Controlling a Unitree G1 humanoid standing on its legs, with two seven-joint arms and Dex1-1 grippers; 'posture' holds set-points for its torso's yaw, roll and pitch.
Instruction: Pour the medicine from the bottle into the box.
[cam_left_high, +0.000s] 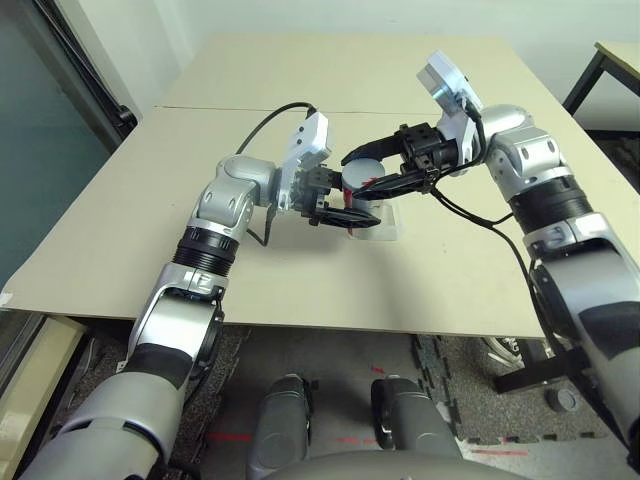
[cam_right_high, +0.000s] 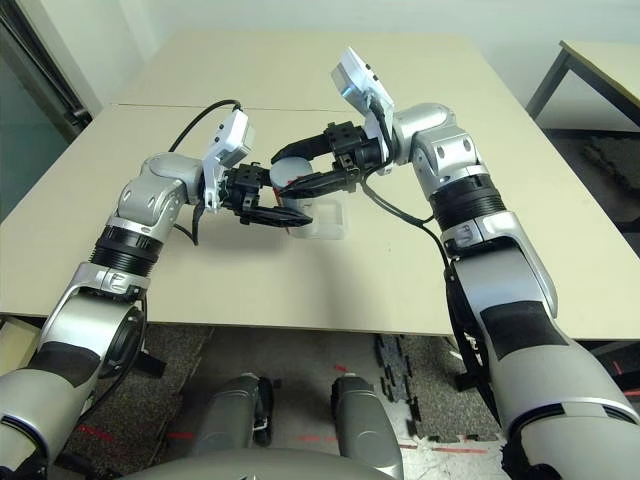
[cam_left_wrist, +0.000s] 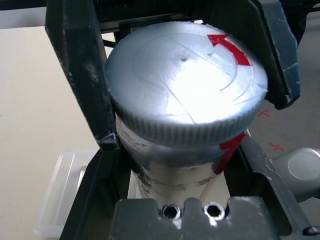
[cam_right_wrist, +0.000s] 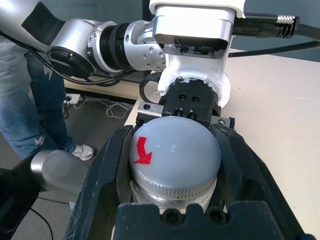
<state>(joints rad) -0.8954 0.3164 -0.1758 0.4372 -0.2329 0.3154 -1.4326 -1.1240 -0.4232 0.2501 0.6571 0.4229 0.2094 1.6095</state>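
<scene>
Left eye view: the left pincer (cam_left_high: 350, 200) is closed around the body of the bottle (cam_left_high: 362, 196), a small silver-grey cylinder with red marks. The right pincer (cam_left_high: 350, 178) reaches in from the other side, its two black fingers spread around the round grey cap (cam_left_high: 363, 172). The clear plastic box (cam_left_high: 388, 226) lies on the tan counter (cam_left_high: 300, 275), partly hidden behind the bottle and the left pincer.

Right eye view: the same scene, with the box's shallow square shape easier to make out beside the bottle.

Left wrist view: the cap is on the bottle, a red curved arrow on its top and a red mark just below its ribbed edge. The right pincer's fingers stand on either side of the cap. The box lies near the bottle, on the counter.

Right wrist view: the pale cap sits between the right pincer's spread fingers; whether they touch it, I cannot tell. Beyond the counter's edge stand a person's legs (cam_right_wrist: 42, 107) in blue jeans, with a light shoe (cam_right_wrist: 83, 152).
</scene>
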